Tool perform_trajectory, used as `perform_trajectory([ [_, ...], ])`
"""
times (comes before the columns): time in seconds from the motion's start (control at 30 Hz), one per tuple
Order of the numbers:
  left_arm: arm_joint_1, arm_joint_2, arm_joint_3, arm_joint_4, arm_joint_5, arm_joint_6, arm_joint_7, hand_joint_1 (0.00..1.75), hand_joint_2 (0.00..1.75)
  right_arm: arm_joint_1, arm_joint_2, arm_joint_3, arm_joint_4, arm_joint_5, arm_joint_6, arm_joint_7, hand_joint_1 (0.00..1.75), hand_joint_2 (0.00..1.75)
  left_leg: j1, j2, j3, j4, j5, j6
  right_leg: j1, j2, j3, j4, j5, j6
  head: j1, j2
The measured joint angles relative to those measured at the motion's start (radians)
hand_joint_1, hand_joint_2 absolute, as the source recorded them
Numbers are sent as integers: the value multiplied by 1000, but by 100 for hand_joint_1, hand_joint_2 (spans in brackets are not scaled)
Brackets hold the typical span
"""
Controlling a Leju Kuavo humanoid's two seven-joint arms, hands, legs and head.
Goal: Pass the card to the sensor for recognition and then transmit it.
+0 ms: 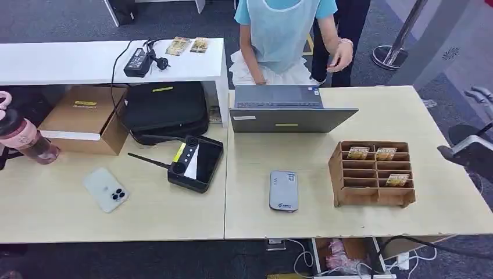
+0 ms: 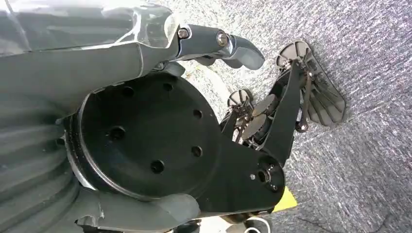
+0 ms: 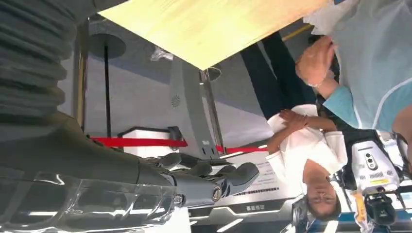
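Observation:
A brown wooden card rack [image 1: 372, 173] stands on the right half of the light wooden table [image 1: 325, 224]. Cards sit in its slots: two in the top row [image 1: 358, 153] [image 1: 386, 153] and one lower right [image 1: 397, 180]. The grey card sensor [image 1: 283, 190] lies flat to the left of the rack. My right hand [image 3: 209, 182] is off the table's right side, fingers stretched out and holding nothing; its grey fingers [image 1: 481, 94] show at the right edge of the head view. My left hand [image 2: 218, 46] hangs over the carpet, fingers apart, holding nothing.
A grey laptop [image 1: 288, 110] stands behind the sensor, with a person in a light blue apron [image 1: 285, 35] beyond it. On the left half lie a white phone [image 1: 106, 189], a black antenna device [image 1: 195, 163], a pink bottle [image 1: 23, 136], a cardboard box [image 1: 87, 119] and a black bag [image 1: 165, 110].

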Motion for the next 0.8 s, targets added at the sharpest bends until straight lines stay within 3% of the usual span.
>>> perform_trajectory([
  [0.8, 0, 0, 0, 0, -6, -7, 3, 0, 175, 6, -26, 12, 7, -25, 10, -2, 0, 175, 0, 0, 0, 0, 0, 0, 0, 0, 0, 0, 0, 0, 0, 0],
])
